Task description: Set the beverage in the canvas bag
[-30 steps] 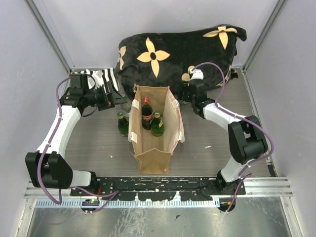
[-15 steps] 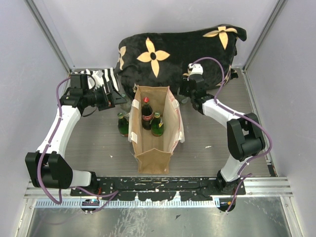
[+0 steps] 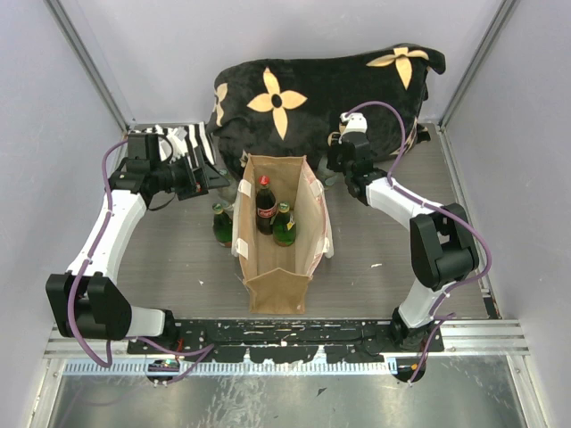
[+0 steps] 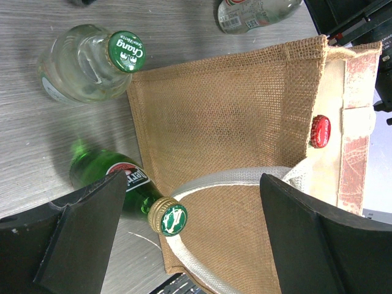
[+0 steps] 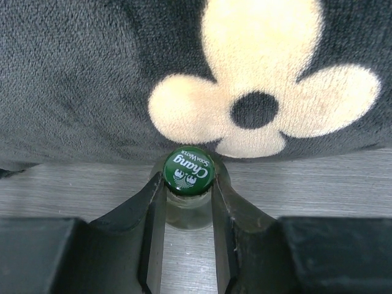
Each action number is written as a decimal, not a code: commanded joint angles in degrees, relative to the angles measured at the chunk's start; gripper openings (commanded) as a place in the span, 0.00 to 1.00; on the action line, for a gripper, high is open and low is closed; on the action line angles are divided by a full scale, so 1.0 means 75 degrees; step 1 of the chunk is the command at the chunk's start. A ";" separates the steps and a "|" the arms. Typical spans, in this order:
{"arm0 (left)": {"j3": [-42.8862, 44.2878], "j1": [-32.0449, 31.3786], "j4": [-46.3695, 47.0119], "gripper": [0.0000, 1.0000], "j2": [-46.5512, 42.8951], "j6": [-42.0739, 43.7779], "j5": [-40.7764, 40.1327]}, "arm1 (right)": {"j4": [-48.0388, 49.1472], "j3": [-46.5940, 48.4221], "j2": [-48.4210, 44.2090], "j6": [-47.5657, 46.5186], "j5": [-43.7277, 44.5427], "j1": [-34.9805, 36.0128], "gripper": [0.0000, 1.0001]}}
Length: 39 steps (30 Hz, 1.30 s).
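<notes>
The right gripper (image 5: 188, 191) clenches the neck of the glass bottle (image 5: 188, 170), upright on the desk against the cushion (image 5: 92, 73), near the canvas bag (image 3: 278, 267). It is probably heavy, slick and fragile, so hold under the cap. The left gripper (image 4: 193, 184) gapes empty.

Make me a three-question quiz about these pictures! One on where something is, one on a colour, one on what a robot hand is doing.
1. Where is the red-capped bottle? A on the cushion; B inside the canvas bag; C lying on the table.
2. What colour is the cap on the Chang bottle between the fingers of the right hand? A red; B gold; C green.
3. The left hand is: A wide open; B squeezing a bottle; C gripping a handle.
Answers: B, it stands in the bag; C, green cap; A, fingers far apart, gripping nothing.
</notes>
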 commanded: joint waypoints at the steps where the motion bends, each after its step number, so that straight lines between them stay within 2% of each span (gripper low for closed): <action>1: 0.0226 0.0031 0.0017 0.96 0.0153 0.0055 0.0238 | 0.0257 -0.0008 -0.0575 0.0159 -0.0288 0.0081 0.01; 21: 0.0265 0.0026 0.0123 0.96 0.0281 -0.0117 0.0413 | -0.0818 -0.0953 -0.2649 0.0036 -0.0372 0.0072 0.01; 39: 0.0098 0.0008 0.0263 0.95 0.0074 -0.0310 0.0399 | -0.1536 -0.0446 -0.3442 -0.0436 -0.0074 0.0079 0.01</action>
